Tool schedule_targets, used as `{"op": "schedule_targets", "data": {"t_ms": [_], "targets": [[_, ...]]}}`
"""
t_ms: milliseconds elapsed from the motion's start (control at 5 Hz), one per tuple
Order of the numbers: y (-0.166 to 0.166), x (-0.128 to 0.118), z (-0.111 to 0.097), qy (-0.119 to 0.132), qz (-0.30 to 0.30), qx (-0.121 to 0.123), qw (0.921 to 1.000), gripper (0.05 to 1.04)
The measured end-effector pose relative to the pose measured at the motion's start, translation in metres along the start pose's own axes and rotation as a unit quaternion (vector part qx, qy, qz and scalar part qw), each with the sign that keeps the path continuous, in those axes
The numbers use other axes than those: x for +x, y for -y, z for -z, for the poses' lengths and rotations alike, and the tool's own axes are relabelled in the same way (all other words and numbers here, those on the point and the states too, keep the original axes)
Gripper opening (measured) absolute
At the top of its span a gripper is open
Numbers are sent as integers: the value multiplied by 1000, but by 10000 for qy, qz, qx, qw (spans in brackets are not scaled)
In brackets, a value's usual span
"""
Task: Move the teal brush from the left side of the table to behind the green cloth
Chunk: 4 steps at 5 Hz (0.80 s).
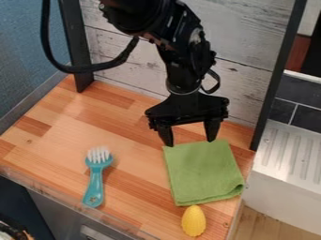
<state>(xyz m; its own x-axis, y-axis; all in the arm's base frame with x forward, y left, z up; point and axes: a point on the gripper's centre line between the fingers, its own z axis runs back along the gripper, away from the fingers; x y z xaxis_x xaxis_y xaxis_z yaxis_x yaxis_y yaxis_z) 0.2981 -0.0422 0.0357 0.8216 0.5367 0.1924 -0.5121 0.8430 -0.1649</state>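
End effector (pixel 190 142) hangs at the far edge of the green cloth (pixel 203 173), pointing down, its two fingers set wide apart with a gap between the tips. One fingertip sits at the cloth's far left corner, the other along its far edge; contact with the cloth cannot be confirmed. The arm (pixel 182 70) enters from the top of the camera view and descends, leaning slightly rightward, to a near-vertical wrist. A black cable (pixel 75 69) loops out to the left of the arm.

The green cloth lies flat and folded on the counter (pixel 132 119), extending from below the end effector toward the camera. Beyond its near edge, further from the end effector, lies a yellow textured oval item (pixel 194 221). Left of the end effector and nearer the camera rests a teal brush (pixel 95 183), white bristles toward the wall, handle toward the camera; the handle's end bears a small round mark. Behind the end effector stands a whitewashed plank panel (pixel 244 89). To its right, past a black post (pixel 279 77), is a ribbed metal surface (pixel 291 152).
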Motion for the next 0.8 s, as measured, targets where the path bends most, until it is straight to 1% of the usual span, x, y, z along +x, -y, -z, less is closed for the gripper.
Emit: {"op": "schedule_targets", "data": {"t_ms": [200, 400, 600, 800], "targets": [[-4, -4, 6, -81, 9, 94, 9999, 999], [-19, -10, 4, 106, 92, 233, 9996, 999], [-31, -12, -10, 322, 215, 414, 9984, 999], [-46, -17, -21, 413, 492, 581, 9962, 999]]}}
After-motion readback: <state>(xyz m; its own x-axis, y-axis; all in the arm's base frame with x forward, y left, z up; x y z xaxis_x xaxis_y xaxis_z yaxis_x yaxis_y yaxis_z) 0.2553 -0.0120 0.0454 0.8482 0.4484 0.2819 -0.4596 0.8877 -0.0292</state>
